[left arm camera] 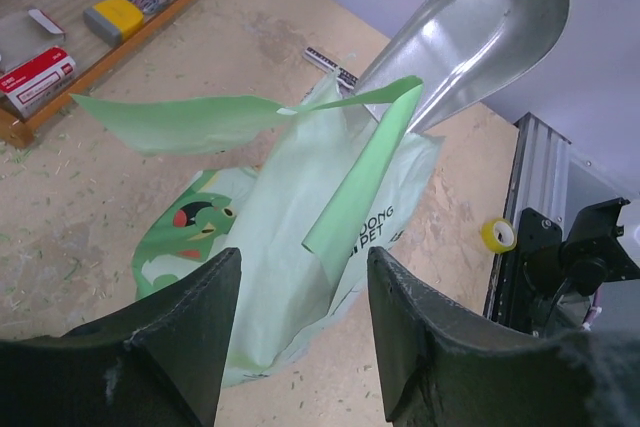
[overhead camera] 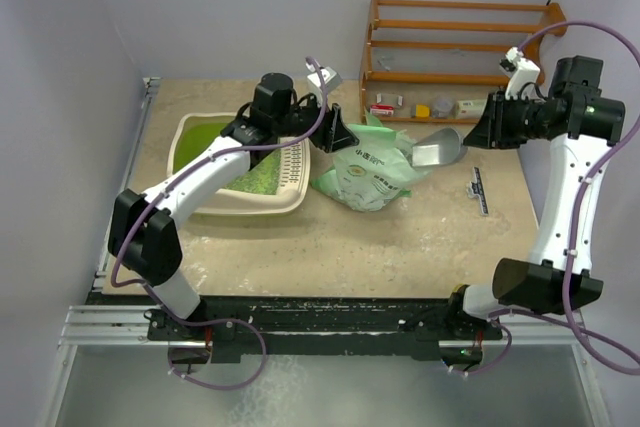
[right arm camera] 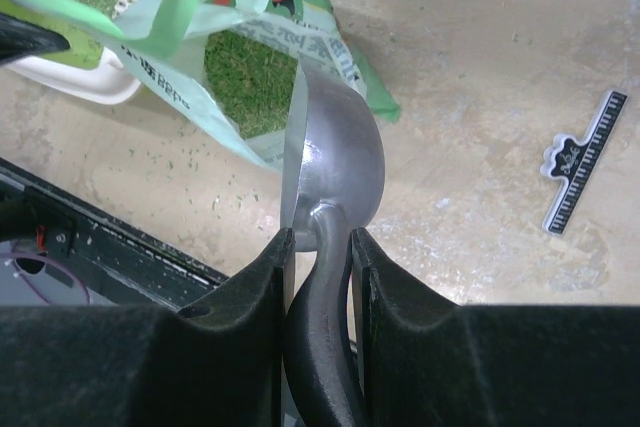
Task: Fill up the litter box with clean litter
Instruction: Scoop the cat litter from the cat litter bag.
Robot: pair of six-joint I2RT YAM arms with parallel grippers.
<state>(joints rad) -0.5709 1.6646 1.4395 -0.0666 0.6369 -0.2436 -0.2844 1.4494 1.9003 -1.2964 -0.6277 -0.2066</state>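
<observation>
The cream litter box (overhead camera: 215, 209) sits at the left, with green litter (overhead camera: 255, 177) in its near part. Beside it stands a pale green printed bag (overhead camera: 370, 177) with its top torn open, and more litter (right arm camera: 250, 77) shows inside it. My left gripper (overhead camera: 330, 132) (left arm camera: 303, 262) hovers over the bag's left top edge. It is open, with the bag's green flap (left arm camera: 190, 122) just beyond the fingertips. My right gripper (overhead camera: 478, 134) (right arm camera: 320, 237) is shut on the dark handle of a silver metal scoop (overhead camera: 437, 150) (right arm camera: 340, 157). The scoop's bowl (left arm camera: 480, 27) is at the bag's mouth.
A wooden rack (overhead camera: 450, 47) with small boxes and a jar stands at the back right. A black ruler-marked clip (overhead camera: 480, 190) (right arm camera: 585, 162) lies on the table right of the bag. A yellow tape roll (left arm camera: 497, 235) sits by the near rail. Walls close in left and back.
</observation>
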